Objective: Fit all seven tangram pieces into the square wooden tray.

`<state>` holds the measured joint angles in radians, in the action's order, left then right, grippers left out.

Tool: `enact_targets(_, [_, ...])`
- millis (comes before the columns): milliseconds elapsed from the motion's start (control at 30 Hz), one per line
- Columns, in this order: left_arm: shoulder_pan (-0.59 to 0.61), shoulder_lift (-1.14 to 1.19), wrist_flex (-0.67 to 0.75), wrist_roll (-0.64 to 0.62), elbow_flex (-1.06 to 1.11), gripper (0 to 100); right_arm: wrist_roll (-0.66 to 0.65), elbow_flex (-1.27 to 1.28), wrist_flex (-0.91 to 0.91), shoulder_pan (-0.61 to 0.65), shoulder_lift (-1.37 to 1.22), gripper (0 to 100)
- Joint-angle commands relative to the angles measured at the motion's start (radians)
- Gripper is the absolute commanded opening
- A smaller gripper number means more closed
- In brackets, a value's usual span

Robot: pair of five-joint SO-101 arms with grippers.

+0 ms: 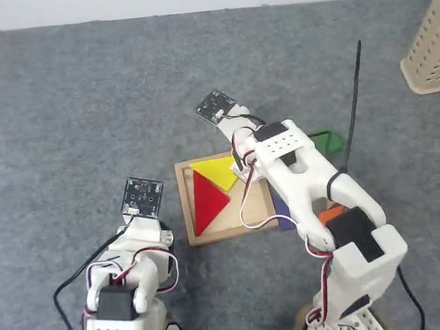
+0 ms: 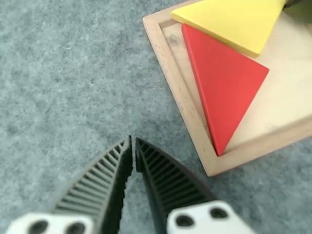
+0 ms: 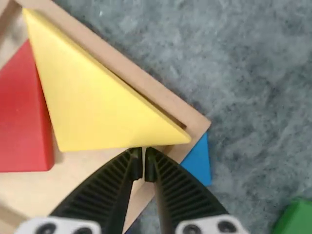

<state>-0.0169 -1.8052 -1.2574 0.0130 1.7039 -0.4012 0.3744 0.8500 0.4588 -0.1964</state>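
Closest to the high camera stand the two white arms, on a grey, carpet-like tabletop that carries everything else. A pale perforated holder sits at its far edge, well apart from the work. Next in size is the square wooden tray, which lies between the arms, with the right arm stretched over its right side. Inside it the red triangle lies flat against the left wall, and that piece looks settled. The yellow triangle fills the far part of the tray with its long edge along the far wall. In the wrist views it seems to ride a little high, one corner over the rim and one edge overlapping the red, so I judge it placed but not yet seated. The right hand has its fingers pressed together, gripping nothing, with the tips right at the yellow triangle's near corner, well placed to nudge it down. The left hand is likewise closed on nothing and hovers over bare tabletop near the tray's outer corner. Smaller pieces wait outside: a blue piece just beside the tray's corner, an orange piece beneath the right arm, and a green piece farther off. By my count two of the seven pieces are in the tray at best, so the task is early and most of the fitting is left.
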Motion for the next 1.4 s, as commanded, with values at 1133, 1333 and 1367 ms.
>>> enact_targets(1133, [0.0, -0.02, -0.006, -0.006, -0.019, 1, 0.16, -0.164, -0.163, 0.019, -0.051, 0.7])
enact_targets(1333, [0.0, -0.02, -0.006, -0.006, -0.019, 1, 0.158, -0.084, -0.171, 0.035, -0.016, 0.7])
enact_targets(1367, [0.0, -0.02, -0.006, -0.006, -0.019, 1, 0.158, -0.072, -0.173, 0.035, -0.008, 0.7])
